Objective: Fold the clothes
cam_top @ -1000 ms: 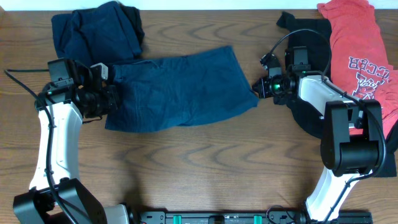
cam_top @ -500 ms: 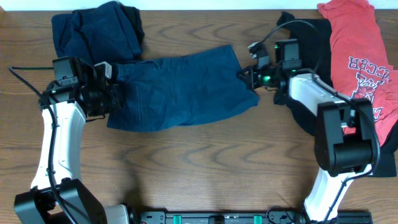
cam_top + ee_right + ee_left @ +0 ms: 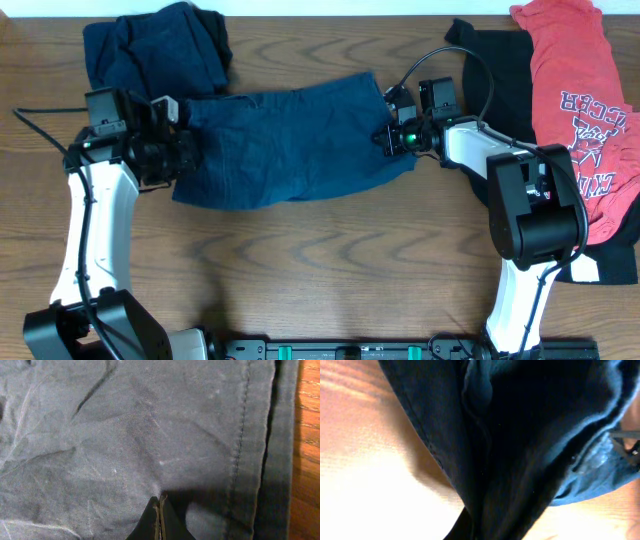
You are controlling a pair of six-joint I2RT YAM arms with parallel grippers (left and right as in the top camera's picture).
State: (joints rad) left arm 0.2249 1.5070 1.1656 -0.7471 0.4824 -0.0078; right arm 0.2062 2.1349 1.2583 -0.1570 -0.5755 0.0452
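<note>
Navy shorts (image 3: pixel 290 145) between the left jaws

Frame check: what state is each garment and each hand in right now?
denim shorts: left end held up, unfolded.
navy pile: crumpled in a heap, unfolded.
black tee: unfolded, partly under the red printed tee.
red printed tee: laid out, print up, unfolded.
left hand: at the shorts' left edge, fabric bunched around it; shut.
right hand: shut, tips at the shorts' right hem.
</note>
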